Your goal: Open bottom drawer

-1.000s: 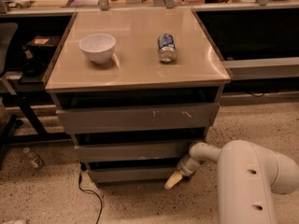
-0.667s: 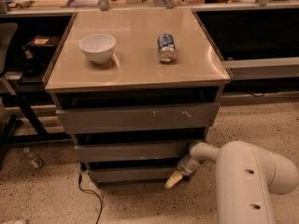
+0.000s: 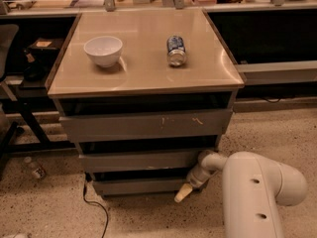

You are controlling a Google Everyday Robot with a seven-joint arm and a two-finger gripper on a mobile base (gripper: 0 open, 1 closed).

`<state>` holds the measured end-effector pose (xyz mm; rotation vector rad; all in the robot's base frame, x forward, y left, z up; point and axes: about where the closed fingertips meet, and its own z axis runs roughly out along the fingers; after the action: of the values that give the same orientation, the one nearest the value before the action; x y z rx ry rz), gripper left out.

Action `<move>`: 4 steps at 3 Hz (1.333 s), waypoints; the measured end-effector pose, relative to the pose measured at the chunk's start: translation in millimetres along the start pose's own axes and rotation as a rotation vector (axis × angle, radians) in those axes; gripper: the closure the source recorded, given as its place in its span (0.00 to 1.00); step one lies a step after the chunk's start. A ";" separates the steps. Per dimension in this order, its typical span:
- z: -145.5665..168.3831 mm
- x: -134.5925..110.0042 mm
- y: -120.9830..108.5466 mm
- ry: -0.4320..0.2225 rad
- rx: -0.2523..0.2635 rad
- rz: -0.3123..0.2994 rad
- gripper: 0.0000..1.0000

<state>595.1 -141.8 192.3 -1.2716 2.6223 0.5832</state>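
Gripper (image 3: 182,194) hangs at right end of bottom drawer (image 3: 133,186), front running left-right.

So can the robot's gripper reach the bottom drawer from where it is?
Probably yes. The gripper is low down by the right end of the bottom drawer, at its front, with nothing between them. Whether it touches the front, I cannot tell.

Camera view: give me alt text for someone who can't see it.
The robot's gripper sits low by the floor at the right end of the bottom drawer, the lowest of three grey drawers in a cabinet. On the tan top are a white bowl and a can on its side.
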 end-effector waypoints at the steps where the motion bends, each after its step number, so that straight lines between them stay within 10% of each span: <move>1: -1.6 -0.5 0.5 0.000 0.000 0.000 0.00; 4: -18.9 61.0 65.9 0.152 -0.129 0.053 0.00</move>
<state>505.9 -156.4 208.1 -1.3358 2.7901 0.7002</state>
